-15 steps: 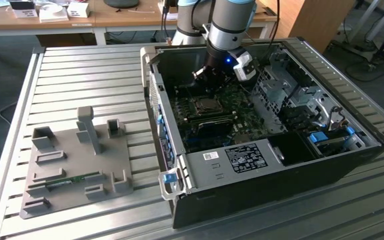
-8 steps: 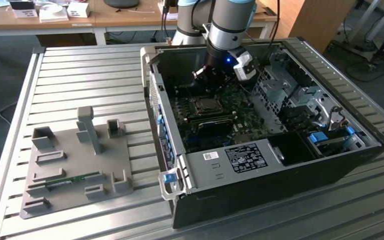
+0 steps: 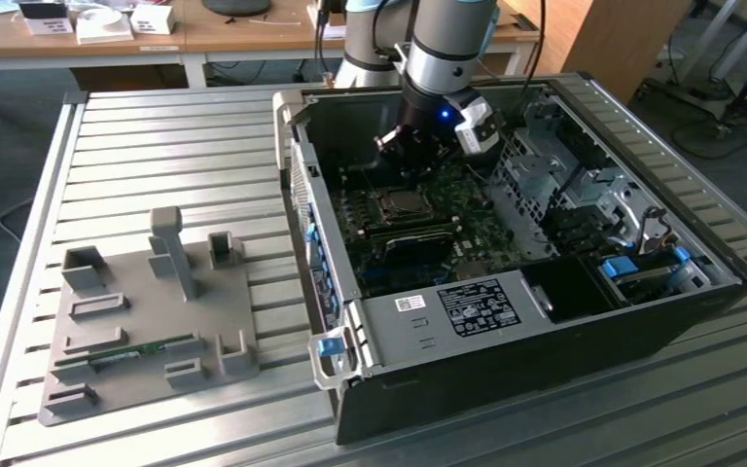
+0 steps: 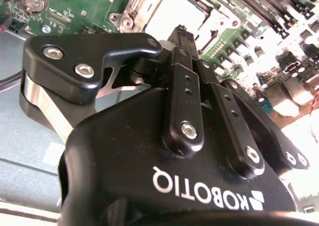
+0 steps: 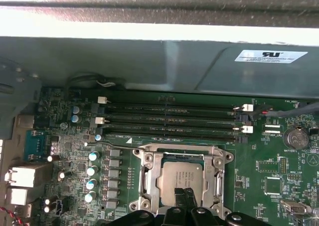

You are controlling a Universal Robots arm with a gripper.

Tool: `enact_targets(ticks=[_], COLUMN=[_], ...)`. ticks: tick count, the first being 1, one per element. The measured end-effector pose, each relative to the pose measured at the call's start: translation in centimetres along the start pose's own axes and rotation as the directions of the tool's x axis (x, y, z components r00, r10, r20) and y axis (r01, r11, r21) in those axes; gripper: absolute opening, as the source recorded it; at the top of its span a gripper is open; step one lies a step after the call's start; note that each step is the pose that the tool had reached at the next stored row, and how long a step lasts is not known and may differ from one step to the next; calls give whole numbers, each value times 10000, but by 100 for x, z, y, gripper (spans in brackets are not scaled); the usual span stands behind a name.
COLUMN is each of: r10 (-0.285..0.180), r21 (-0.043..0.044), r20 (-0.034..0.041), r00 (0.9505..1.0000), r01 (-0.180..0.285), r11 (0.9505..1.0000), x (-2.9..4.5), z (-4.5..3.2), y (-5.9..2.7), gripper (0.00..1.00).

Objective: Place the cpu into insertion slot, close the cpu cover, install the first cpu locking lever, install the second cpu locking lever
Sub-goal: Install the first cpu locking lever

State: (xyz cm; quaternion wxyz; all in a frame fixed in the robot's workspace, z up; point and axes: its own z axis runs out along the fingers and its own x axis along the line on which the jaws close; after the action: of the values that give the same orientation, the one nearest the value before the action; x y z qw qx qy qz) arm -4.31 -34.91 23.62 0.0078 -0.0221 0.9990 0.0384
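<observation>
The cpu (image 5: 180, 178), a silver-grey square chip, lies in the insertion slot (image 3: 400, 204) on the green motherboard inside the open computer case. The cpu cover (image 5: 144, 181), a silvery windowed frame, lies flat around the chip. A thin wire lever (image 5: 114, 144) sticks out from the socket's corner near the memory slots, toward the rear ports. My gripper (image 5: 187, 198) hangs just above the chip's near edge with its black fingers together and nothing between them. In the second wrist view the gripper (image 4: 180, 34) points straight at the bright chip (image 4: 174, 16). The exterior view shows the gripper (image 3: 407, 161) low over the socket.
Long black memory slots (image 5: 169, 118) lie beyond the socket, with the case wall (image 5: 149, 61) behind them. A metal drive cage (image 3: 568, 185) stands on the exterior view's right inside the case. A grey fixture plate (image 3: 147, 321) lies on the slatted table on the exterior view's left.
</observation>
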Motion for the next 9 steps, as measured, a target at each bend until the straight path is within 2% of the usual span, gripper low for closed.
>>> enact_targets(ticks=[9], r10=[1], r21=[1], r20=[-1], r00=[10000], r01=[-1], r11=[10000], x=[0], z=[-9], y=[0], gripper=[11])
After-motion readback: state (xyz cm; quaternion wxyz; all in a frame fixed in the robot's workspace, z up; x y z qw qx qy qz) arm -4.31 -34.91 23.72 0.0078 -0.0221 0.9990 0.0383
